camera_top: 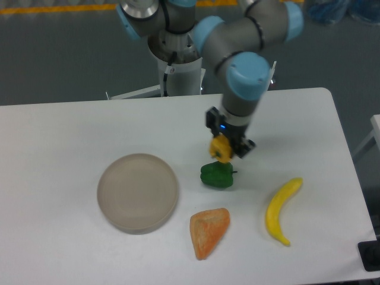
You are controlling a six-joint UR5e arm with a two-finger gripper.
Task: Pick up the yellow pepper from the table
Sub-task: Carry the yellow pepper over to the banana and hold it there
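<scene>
Grey floor behind, yellow stripe along the top edge; white bench (71, 130) with rounded corners fills most of the view; robot arm (237, 53) with grey tubes and blue joint caps reaches down from the top centre; black gripper (228, 145) points down over the middle of the bench, jaws closed on the yellow pepper (221, 148); pepper is held between the jaws, just above and beside the green pepper (217, 174), appears lifted off the bench surface, cannot tell for sure if it touches the green one; green pepper sits on the bench right of the plate, stem pointing right; round grey-beige plate (138, 192) lies left of centre, nothing on it; orange wedge-shaped piece (208, 231) lies below the green pepper, near the plate's lower right edge but apart from it; banana (280, 209) lies to the right, curved, well apart from the wedge; dark object (370, 255) at the lower right corner, off the bench edge, cannot tell what it is.
</scene>
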